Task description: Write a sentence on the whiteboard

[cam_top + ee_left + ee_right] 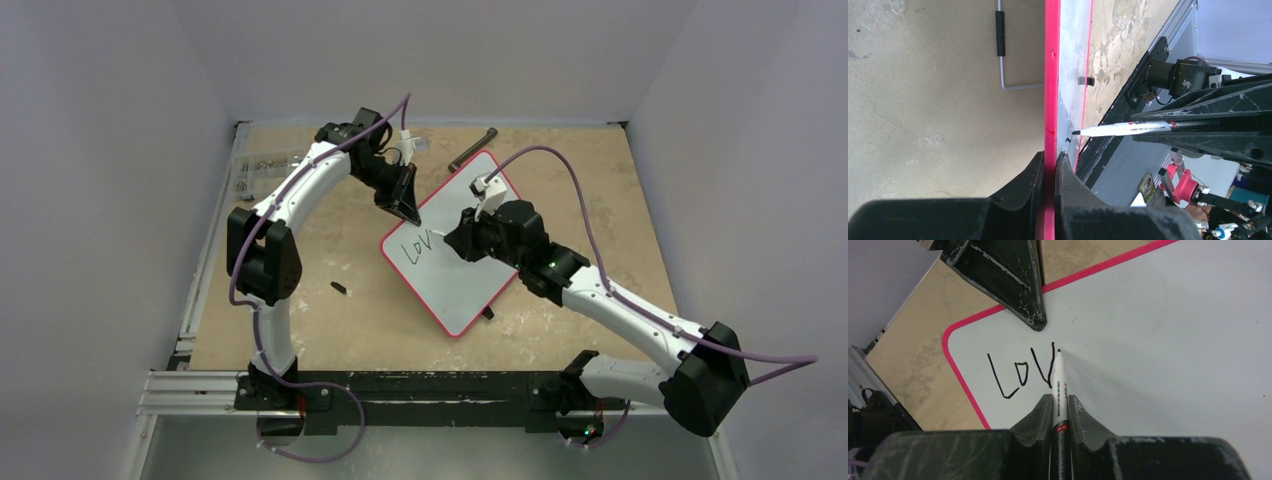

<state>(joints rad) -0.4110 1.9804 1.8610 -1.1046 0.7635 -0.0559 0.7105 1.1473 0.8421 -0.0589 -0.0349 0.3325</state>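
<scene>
Top external view gives you the table [330, 330], a tan board surface, with the whiteboard [465, 285] held tilted near its middle, turned diagonally so one rounded corner points toward the far edge. You see the left arm [300, 185] arching in from the left and the right arm [620, 305] reaching in from the right. Both meet at the board's upper-left part.

Your left gripper [1049, 160] is clamped on the whiteboard's red-pink rim [1051, 75], one finger on each face of the edge. In the right wrist view, that same gripper [1035, 322] shows as a dark wedge sitting on the rim just above the writing.

Your right gripper [1060, 402] is closed around a marker [1059, 380], which points away from the wrist toward the board face [1173, 340]. Its black tip sits just right of the last stroke's upper end. You cannot tell whether it touches the surface.

The whiteboard's metal wire stand with a black sleeve rests on the table near the board's far corner.

So far the sentence [1021, 374] reads only "LOV", in thin black strokes close to the board's left corner.

A black clip [487, 313] peeks out at the board's near edge, and a small black piece [339, 289] lies on the table to the left, well apart from the board.
</scene>
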